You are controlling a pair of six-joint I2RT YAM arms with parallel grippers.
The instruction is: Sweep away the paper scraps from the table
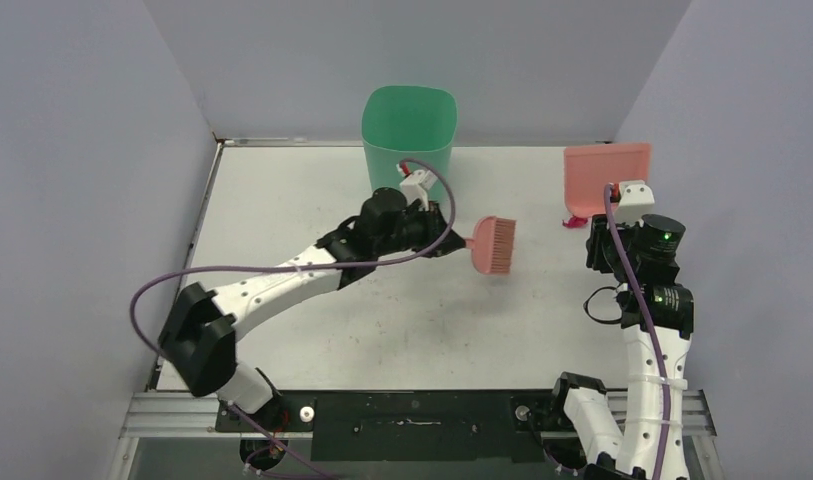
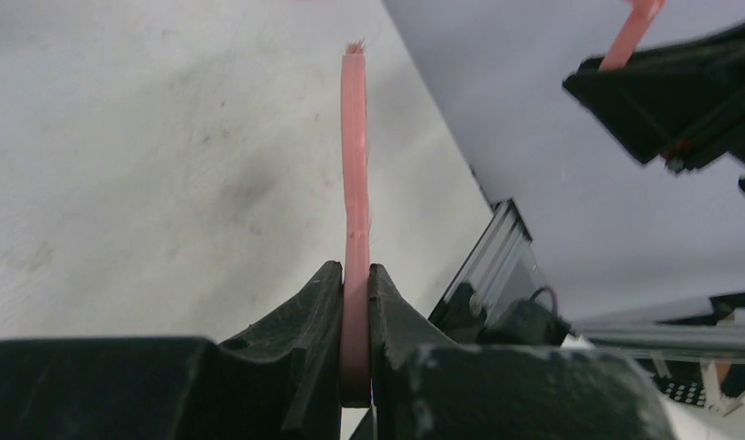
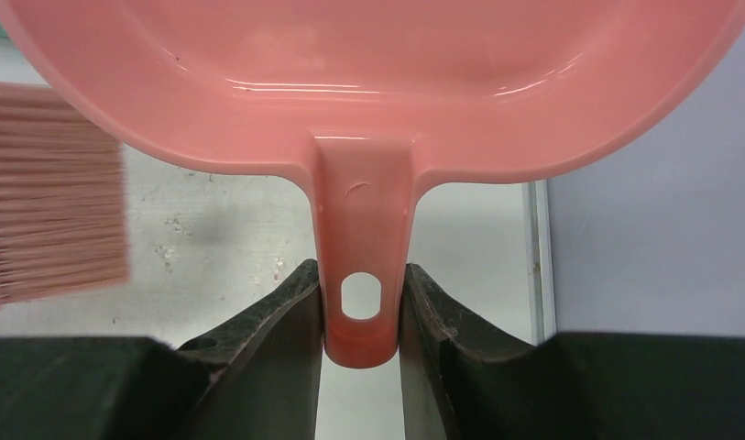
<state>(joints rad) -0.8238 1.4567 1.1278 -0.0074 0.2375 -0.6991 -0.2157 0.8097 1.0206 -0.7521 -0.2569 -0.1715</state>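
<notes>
Pink brush (image 1: 494,246) is clamped in my left gripper (image 2: 355,302), pan (image 1: 607,178) in my right gripper (image 3: 361,312); the table (image 1: 312,200) looks nearly swept, one magenta scrap (image 1: 568,221) lies far right by the pan, yet to gather

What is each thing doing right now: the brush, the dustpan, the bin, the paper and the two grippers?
brush: held by its handle, over the middle of the table.
left gripper: shut on the brush.
dustpan: held by its handle, at the far right.
right gripper: shut on the dustpan.
bin: upright, open on top.
paper scrap: lying by the dustpan, not swept up.
</notes>
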